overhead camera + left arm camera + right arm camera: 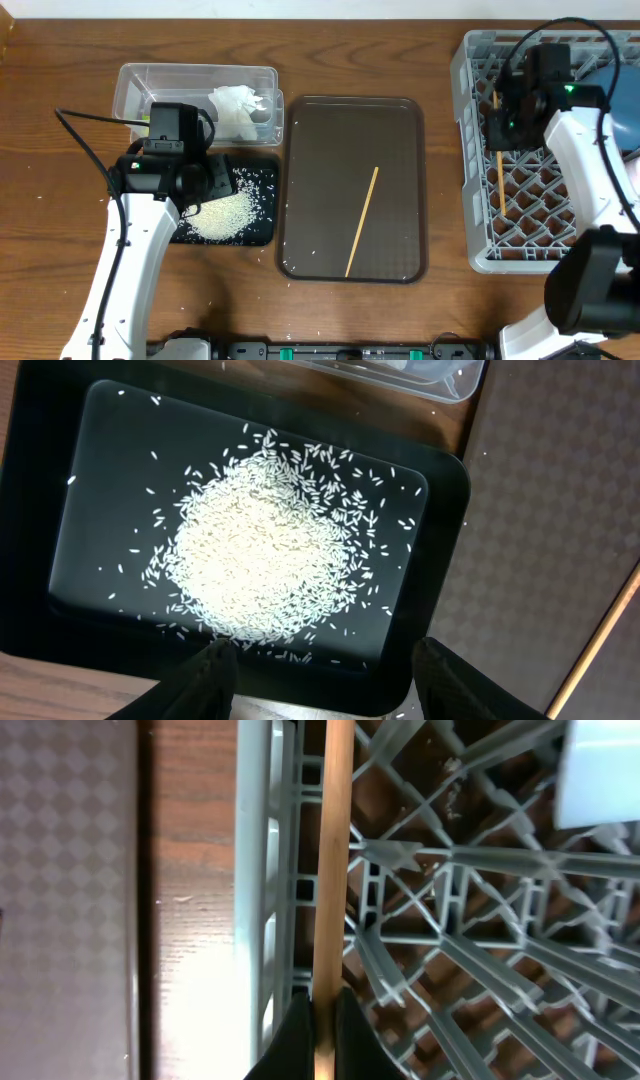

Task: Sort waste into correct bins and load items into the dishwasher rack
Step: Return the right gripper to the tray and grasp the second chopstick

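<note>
One wooden chopstick (333, 870) is pinched upright-to-the-view between the closed fingers of the right gripper (322, 1020), over the left wall of the grey dishwasher rack (470, 150) at the desk's right edge. The other chopstick (362, 220) lies slanted on the brown tray (340, 140) at the desk's middle. Toward the left edge, the left gripper (325, 660) hovers with fingers spread and empty above the heap of rice (260, 555) in the black tray (450, 560), and just beyond it the clear tub (130, 85) holds the white tissue (235, 105).
</note>
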Robot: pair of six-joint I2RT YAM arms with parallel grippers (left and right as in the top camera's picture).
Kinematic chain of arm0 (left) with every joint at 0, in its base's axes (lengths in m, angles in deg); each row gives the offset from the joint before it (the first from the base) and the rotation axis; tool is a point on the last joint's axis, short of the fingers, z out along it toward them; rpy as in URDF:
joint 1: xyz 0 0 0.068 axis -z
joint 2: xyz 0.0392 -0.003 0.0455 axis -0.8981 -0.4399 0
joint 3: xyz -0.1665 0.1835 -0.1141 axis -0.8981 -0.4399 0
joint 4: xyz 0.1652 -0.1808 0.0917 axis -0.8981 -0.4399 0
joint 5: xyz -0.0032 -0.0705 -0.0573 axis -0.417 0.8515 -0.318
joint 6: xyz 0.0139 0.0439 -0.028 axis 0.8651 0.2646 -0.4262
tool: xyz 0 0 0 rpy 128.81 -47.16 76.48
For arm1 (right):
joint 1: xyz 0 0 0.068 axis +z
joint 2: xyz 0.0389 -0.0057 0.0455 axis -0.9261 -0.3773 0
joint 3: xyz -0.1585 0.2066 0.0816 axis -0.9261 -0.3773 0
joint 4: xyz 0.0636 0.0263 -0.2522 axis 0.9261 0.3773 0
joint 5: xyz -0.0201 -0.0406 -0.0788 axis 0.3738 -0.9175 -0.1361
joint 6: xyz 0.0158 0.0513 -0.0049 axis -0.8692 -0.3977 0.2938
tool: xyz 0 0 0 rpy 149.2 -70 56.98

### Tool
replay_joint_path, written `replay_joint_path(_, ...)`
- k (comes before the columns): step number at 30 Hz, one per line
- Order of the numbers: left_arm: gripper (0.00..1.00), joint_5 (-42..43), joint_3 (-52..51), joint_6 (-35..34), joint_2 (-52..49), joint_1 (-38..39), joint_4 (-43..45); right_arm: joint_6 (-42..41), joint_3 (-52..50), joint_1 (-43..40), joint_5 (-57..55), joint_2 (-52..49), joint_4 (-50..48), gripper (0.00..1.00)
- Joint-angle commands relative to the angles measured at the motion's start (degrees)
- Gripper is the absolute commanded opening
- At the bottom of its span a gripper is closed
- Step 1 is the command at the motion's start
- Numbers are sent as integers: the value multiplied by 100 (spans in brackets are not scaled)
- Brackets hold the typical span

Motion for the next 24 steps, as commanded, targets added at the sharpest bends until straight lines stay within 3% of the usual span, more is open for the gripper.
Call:
replay_joint_path(1, 60, -66, 26, 31, 55, -17, -4, 59, -155, 15, 57, -199, -133, 1)
replay_joint_path(3, 60, -66, 26, 33, 55, -17, -2, 59, -157, 15, 55, -229, -173, 3)
replay_joint_path(5, 60, -66, 26, 31, 55, -17, -2, 61, -155, 15, 46, -229, -190, 13)
replay_joint_path(8, 60, -66, 26, 33, 55, -17, -2, 59, -155, 15, 39, -229, -188, 20)
replay_joint_path(13, 60, -66, 26, 33, 55, -17, 0, -31, 61, 24, 63, -190, -94, 45)
replay_joint_path(20, 60, -66, 26, 31, 55, -20, 0, -142, 693, 492, 811, 142, -87, 57)
replay_joint_path(24, 60, -66, 26, 33, 55, -17, -4, -841, 669, 1095, 1010, 118, -170, 64)
